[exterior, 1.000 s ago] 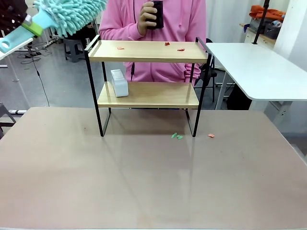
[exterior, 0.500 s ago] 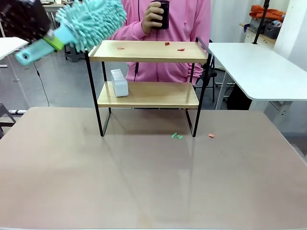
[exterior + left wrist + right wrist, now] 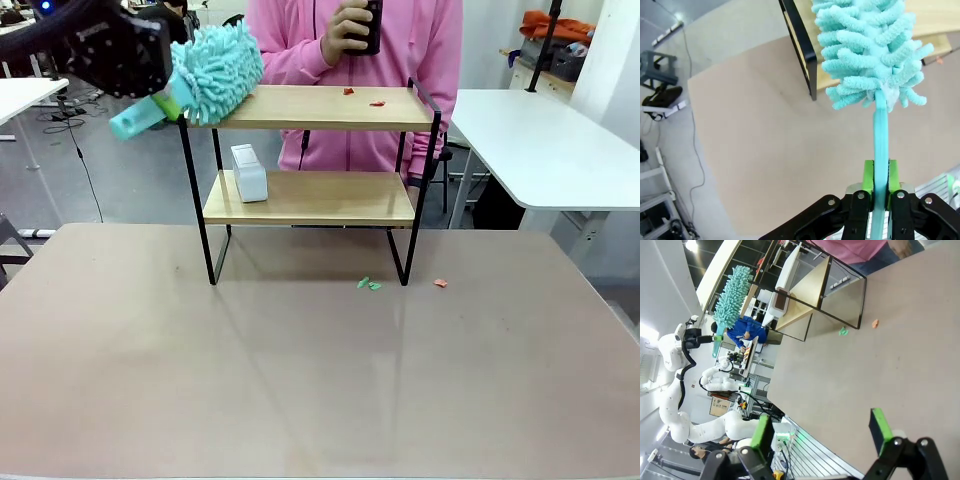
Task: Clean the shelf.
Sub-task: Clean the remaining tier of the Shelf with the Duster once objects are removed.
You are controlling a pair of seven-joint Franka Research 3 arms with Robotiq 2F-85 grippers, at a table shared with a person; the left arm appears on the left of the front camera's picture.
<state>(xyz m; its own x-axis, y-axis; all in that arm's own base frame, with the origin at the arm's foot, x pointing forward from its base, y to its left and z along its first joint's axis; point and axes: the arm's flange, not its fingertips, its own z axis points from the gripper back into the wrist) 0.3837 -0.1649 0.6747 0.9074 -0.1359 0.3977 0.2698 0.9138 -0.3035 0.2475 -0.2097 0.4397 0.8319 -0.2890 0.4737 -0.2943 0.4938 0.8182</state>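
The left hand (image 3: 880,186) is clamped tight on the handle (image 3: 880,135) of a teal microfibre duster (image 3: 870,50), its 2 green-padded fingers (image 3: 868,179) pressed against either side of the thin stem. From there the handle runs straight out to the fluffy head, which lies against the left end of the top board of the shelf (image 3: 310,107), overlapping that corner and its black side rail (in the front view the head hides the corner).

The shelf stands at the far middle of the surface (image 3: 300,380), its 2 wooden boards held in a thin black frame. Towards the right of the top board lie 2 small red scraps (image 3: 348,91). A white box (image 3: 248,172) stands upright on the lower board, near its left end.

On the surface just in front of the shelf's right legs are some green scraps (image 3: 369,284) and, a little further right, an orange scrap (image 3: 439,283).

Behind the shelf stands a person in a pink top (image 3: 420,60), one of their hands (image 3: 350,25) around a dark object.

The right hand (image 3: 821,426) hangs over the near part of the surface with its fingers (image 3: 880,425) spread wide and nothing between them.
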